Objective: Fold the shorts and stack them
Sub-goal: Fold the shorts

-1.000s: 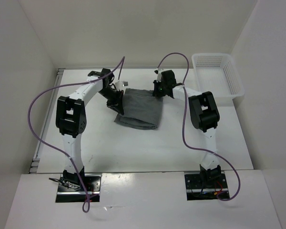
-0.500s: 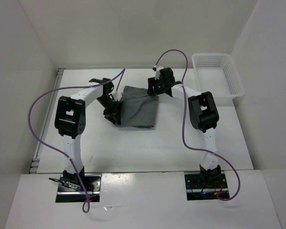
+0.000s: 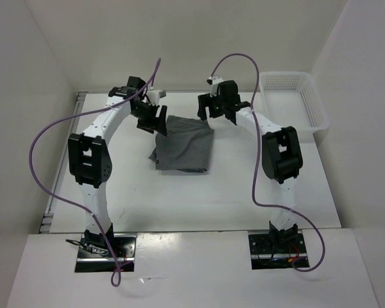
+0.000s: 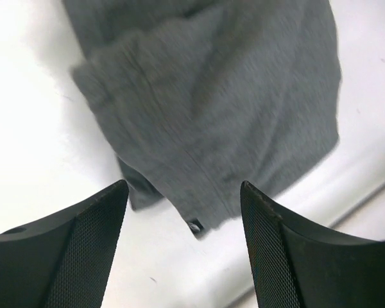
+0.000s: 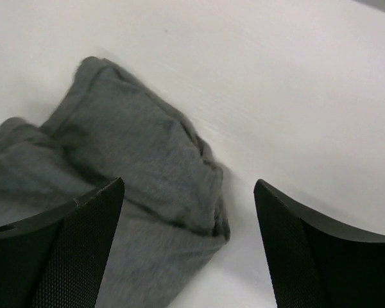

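White table [image 3: 179, 199] carries everything, and the grey shorts [image 3: 183, 144] lie on its far middle, folded into a rough oblong whose long side runs from the far edge toward the arms. At the far right corner stands a white mesh basket [image 3: 289, 80], well apart from them. Both arms reach forward with wrists bent down. The left hand [image 3: 157, 125] hovers at the shorts' far left corner, the right hand [image 3: 208, 114] just beyond the far right corner, each with fingers spread and holding nothing. I'd judge the left slightly nearer the cloth. A tiny dark tag [image 4: 194, 226] shows at one hem.
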### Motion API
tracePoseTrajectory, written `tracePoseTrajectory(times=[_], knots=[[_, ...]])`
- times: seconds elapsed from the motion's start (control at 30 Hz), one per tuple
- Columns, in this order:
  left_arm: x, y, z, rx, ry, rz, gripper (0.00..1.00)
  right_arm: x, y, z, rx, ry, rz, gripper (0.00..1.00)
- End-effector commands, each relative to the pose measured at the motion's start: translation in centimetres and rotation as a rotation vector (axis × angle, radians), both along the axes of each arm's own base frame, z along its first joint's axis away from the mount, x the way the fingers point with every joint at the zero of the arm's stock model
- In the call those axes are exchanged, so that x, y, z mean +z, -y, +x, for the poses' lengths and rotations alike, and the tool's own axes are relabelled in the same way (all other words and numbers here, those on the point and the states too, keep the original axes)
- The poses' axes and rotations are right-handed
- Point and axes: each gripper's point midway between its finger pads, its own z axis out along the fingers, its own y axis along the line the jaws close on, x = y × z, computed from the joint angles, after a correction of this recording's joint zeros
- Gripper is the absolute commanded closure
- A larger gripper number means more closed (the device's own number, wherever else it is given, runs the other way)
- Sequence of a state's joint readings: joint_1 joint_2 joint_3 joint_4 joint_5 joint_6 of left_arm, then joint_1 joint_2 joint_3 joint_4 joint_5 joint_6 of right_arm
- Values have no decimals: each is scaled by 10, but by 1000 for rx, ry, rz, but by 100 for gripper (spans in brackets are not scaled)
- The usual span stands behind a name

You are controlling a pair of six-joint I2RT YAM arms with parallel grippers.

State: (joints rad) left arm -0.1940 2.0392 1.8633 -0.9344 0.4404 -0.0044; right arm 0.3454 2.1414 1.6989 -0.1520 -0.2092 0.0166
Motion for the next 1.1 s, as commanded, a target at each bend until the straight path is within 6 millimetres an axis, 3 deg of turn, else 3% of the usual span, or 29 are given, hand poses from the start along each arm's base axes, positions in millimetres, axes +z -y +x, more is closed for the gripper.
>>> tracePoseTrajectory(times=[0.0, 0.03, 0.07, 0.1, 0.17, 0.2, 0.27, 0.3, 0.37, 0.43, 0.47, 0.6, 0.77, 0.87, 1.0, 1.07], knots=[[-28, -7, 22, 21, -9, 48, 22, 47, 3, -32, 73, 43, -2, 13], [-35, -8, 26, 25, -18, 61, 22, 56, 6, -44, 102, 57, -15, 13], [-43, -8, 25, 25, -34, 65, 22, 54, 3, -59, 160, 38, -9, 13], [-50, -8, 28, 25, -46, 67, 22, 28, 6, -86, 210, -43, -30, 13], [-56, -6, 37, 25, -28, 64, 21, 30, 0, -125, 383, -39, -44, 13], [-53, -5, 44, 26, -6, 59, 21, 7, 8, -150, 417, -116, -70, 13], [-59, -4, 50, 26, -9, 60, 20, 4, 4, -175, 474, -105, -111, 13], [-61, -3, 52, 26, -7, 60, 20, -12, 7, -194, 497, -148, -128, 13], [-67, -3, 53, 25, -18, 62, 26, -24, 5, -217, 523, -162, -182, 13], [-67, -2, 51, 22, -30, 55, 37, -34, 1, -227, 533, -160, -217, 13], [-67, -2, 50, 22, -30, 55, 46, -38, -5, -239, 541, -172, -221, 13], [-67, 0, 50, 18, -32, 46, 61, -37, -17, -233, 448, -160, -187, 13], [-56, 3, 50, 11, -15, 25, 69, -47, -27, -229, 357, -181, -164, 16], [-56, 3, 50, 11, -15, 25, 72, -49, -38, -230, 296, -193, -132, 23], [-52, 6, 51, 4, -8, 6, 72, -59, -35, -223, 195, -205, -137, 37], [-44, 7, 57, 5, 17, 1, 72, -73, -31, -223, 156, -239, -155, 43]])
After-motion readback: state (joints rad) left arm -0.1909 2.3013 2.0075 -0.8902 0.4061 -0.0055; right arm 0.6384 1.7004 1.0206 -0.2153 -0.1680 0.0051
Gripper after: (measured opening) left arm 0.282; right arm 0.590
